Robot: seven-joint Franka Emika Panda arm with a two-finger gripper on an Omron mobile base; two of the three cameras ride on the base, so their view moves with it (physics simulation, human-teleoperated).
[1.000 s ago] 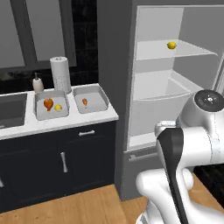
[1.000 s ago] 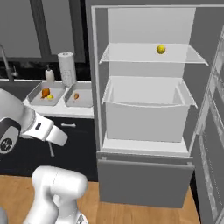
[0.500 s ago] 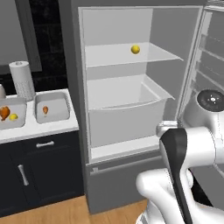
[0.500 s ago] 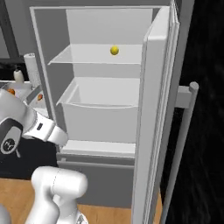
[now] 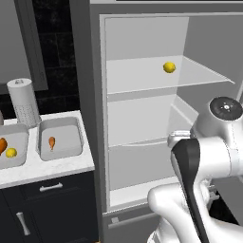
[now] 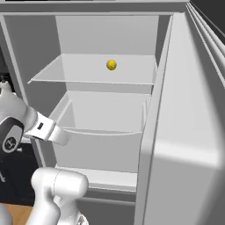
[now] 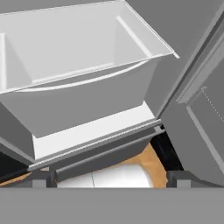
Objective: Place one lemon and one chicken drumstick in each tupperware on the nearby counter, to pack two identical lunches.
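Lemon run, judging by the layout. Tall grey fridge [image 5: 95,118] stands open, door [image 6: 184,132] swung wide to the right, so the interior is reachable. White marble-look surface [image 5: 57,168] over dark navy cabinets sits just left of it, carrying both tubs close to the source. Pale translucent crisper drawer [image 6: 101,145] fills the fridge's lower half, under the glass shelf [image 5: 142,80]. White perforated paper-towel roll [image 5: 23,102] stands upright behind the tubs. Right grey rectangular tupperware [image 5: 71,128] holds one orange-brown chicken drumstick [image 5: 51,142] alone; left grey tupperware [image 5: 21,137] holds a second drumstick [image 5: 2,144] beside a small yellow lemon [image 5: 11,153]. Probably one lunch done, the other short a fruit. Remaining round yellow lemon [image 5: 169,67] rests on the shelf, towards the back, well apart from the tubs.

White arm [image 5: 199,175] is folded at the elbow before the fridge, hand aimed low at the drawer front, below shelf height. Tool [image 7: 111,179] spread wide, gripping nothing. Likely needs raising and reaching deep to meet the fruit.
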